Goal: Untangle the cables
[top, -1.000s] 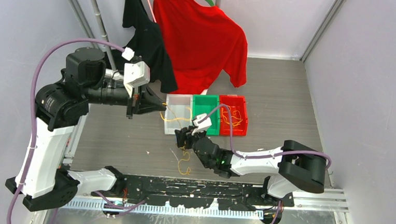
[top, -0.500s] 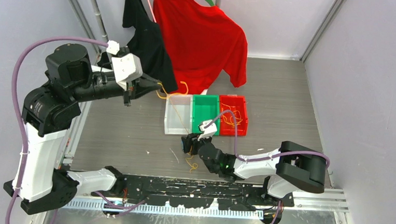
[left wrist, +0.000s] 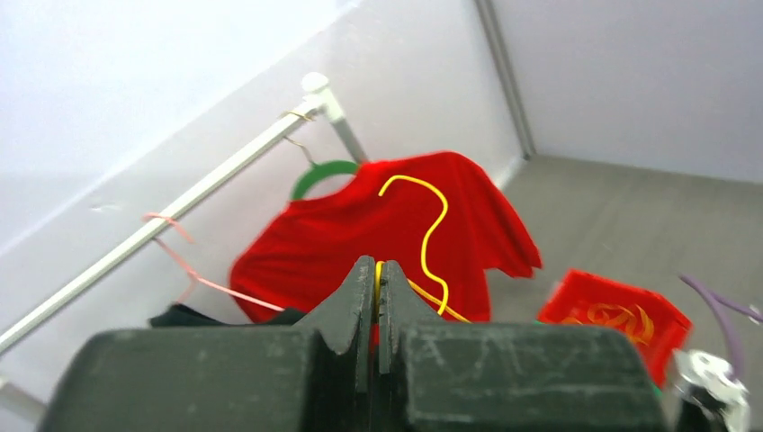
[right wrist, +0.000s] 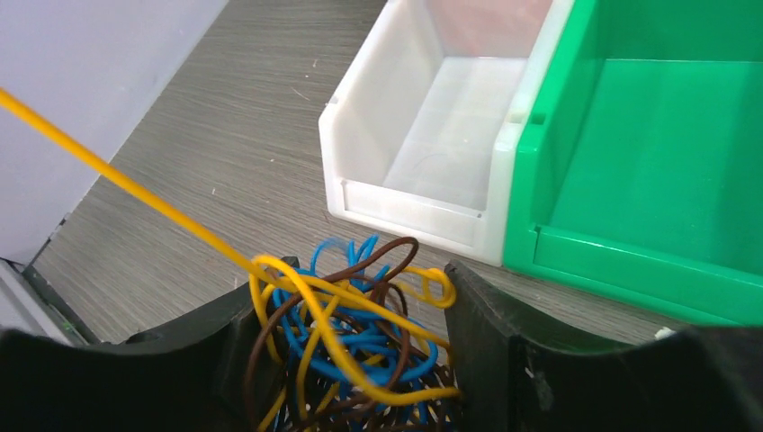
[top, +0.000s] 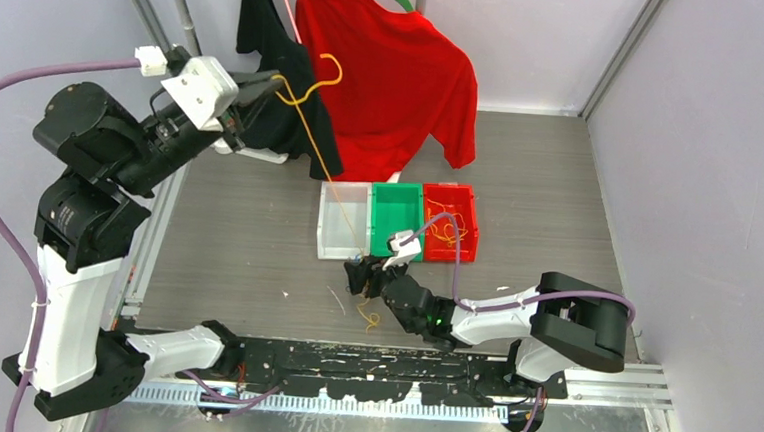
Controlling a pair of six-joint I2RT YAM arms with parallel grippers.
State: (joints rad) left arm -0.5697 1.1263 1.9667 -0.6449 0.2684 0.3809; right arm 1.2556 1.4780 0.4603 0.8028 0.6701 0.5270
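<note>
My left gripper (top: 274, 77) is raised at the back left, in front of the hanging clothes, and is shut on a yellow cable (top: 326, 168). In the left wrist view the yellow cable (left wrist: 430, 229) is pinched between the closed fingers of that gripper (left wrist: 377, 270), and its free end curls upward. The cable runs taut down to my right gripper (top: 358, 275) near the table's front. In the right wrist view that gripper (right wrist: 360, 292) clamps a tangle of blue, brown and yellow cables (right wrist: 360, 346) between its fingers. The taut yellow strand (right wrist: 117, 180) leaves it to the upper left.
A white bin (top: 329, 235), a green bin (top: 399, 192) and a red bin (top: 473, 222) holding yellow cables stand in a row behind the right gripper. A red shirt (top: 387, 76) and a black garment (top: 260, 18) hang at the back. A yellow cable loop (top: 370, 318) lies on the table.
My left gripper has risen and swung back to the left, drawing the yellow cable out long and taut from the tangle. The right gripper has shifted slightly and still holds the tangle.
</note>
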